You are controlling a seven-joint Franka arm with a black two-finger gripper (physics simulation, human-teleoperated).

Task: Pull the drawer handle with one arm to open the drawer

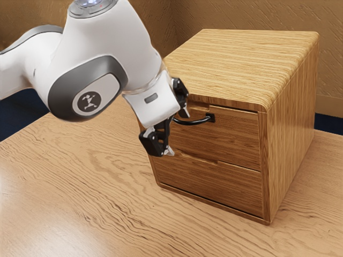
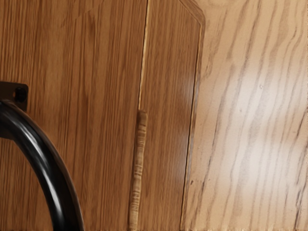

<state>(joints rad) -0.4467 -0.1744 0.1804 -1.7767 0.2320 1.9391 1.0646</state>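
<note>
hidden: the arm (image 1: 102, 48) covers the top left front corner of the cabinet (image 1: 241, 59) and the left end of the handle (image 1: 199, 120). in the wrist view the handle (image 2: 45, 163) is cut off at the edge, with one black mounting plate (image 2: 13, 94) partly seen.

pincer (image 1: 176, 128): released. its two black fingers stand well apart, one above and one below the handle's left end, and i cannot confirm contact with either.

task item: the handle sits on the upper drawer (image 1: 230, 136), just under the cabinet top. i cannot tell whether this drawer stands out from the carcass.

markings: one small emblem (image 1: 88, 100) on a grey joint cap, a figure and not legible text.

count: one cabinet, two drawer fronts, the upper and the lower drawer (image 1: 214, 179), one handle, one arm. the cabinet stands on the wooden counter (image 1: 80, 203).
</note>
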